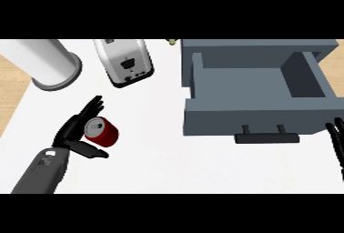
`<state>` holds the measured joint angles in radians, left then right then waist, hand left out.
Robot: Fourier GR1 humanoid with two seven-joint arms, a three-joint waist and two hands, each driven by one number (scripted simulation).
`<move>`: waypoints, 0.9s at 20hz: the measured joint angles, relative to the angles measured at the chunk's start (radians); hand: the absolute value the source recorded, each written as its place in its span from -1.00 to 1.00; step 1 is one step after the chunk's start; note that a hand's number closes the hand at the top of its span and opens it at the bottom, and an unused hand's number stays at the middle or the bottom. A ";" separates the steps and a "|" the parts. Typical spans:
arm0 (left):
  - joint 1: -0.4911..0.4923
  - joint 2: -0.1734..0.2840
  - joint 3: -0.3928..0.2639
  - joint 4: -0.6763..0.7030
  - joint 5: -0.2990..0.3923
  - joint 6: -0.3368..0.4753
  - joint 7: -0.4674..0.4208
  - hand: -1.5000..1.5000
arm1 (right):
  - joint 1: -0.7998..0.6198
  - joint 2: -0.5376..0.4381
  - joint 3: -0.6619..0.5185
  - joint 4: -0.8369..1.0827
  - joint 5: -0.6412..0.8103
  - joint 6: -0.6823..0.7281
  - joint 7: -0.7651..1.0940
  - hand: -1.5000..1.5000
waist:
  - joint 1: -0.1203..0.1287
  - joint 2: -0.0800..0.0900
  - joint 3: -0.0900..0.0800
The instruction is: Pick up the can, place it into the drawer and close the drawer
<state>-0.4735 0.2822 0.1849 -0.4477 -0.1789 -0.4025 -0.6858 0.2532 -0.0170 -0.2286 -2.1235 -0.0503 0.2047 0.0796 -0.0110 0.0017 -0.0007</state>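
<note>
A red can (103,132) with a silver top stands upright on the white counter, left of centre. My left hand (75,129) is right beside it on its left, fingers straight and pointing up along the can, thumb (91,150) below it; the hand is open. The grey drawer (259,116) stands pulled out at the right, its inside bare, with a dark handle (266,136) on its front. Only the fingers of my right hand (336,141) show at the right edge, just right of the drawer's front.
A silver toaster (125,61) stands at the back, left of the drawer. A large white cylinder (46,63) with a grey base stands at the back left. Wooden floor shows beyond the counter's left edge.
</note>
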 measured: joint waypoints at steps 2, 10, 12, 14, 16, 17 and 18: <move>-0.019 -0.017 -0.003 0.019 -0.005 0.016 -0.004 -1.00 | -0.013 -0.006 -0.010 0.021 -0.008 0.005 -0.007 -1.00 | 0.000 0.000 0.000; -0.035 -0.047 -0.025 0.014 -0.009 0.004 0.007 -1.00 | 0.002 -0.009 -0.022 -0.011 -0.027 0.019 0.014 -1.00 | 0.002 -0.001 0.001; -0.047 -0.044 -0.025 0.030 -0.011 0.000 -0.005 1.00 | -0.019 -0.015 -0.028 -0.006 -0.033 0.016 0.031 -1.00 | 0.002 0.000 0.000; -0.057 -0.046 -0.027 0.041 -0.012 -0.004 -0.010 1.00 | -0.008 -0.019 -0.042 0.000 -0.048 0.030 0.020 -1.00 | 0.001 0.000 0.000; -0.054 -0.056 -0.030 0.026 -0.008 -0.006 -0.007 1.00 | 0.003 -0.011 -0.032 -0.008 -0.036 0.027 0.014 -1.00 | 0.002 -0.001 0.001; -0.048 -0.063 -0.031 0.010 -0.001 -0.012 0.001 1.00 | 0.000 -0.010 -0.035 -0.011 -0.039 0.025 0.019 -1.00 | 0.003 -0.002 0.001; -0.044 -0.073 -0.031 -0.003 0.006 -0.015 0.009 1.00 | 0.017 -0.004 -0.035 -0.016 -0.041 0.023 0.007 -1.00 | 0.004 -0.002 0.001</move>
<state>-0.5171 0.2090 0.1539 -0.4508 -0.1725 -0.4171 -0.6770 0.2703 -0.0214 -0.2631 -2.1395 -0.0914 0.2281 0.0864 -0.0075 -0.0005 0.0006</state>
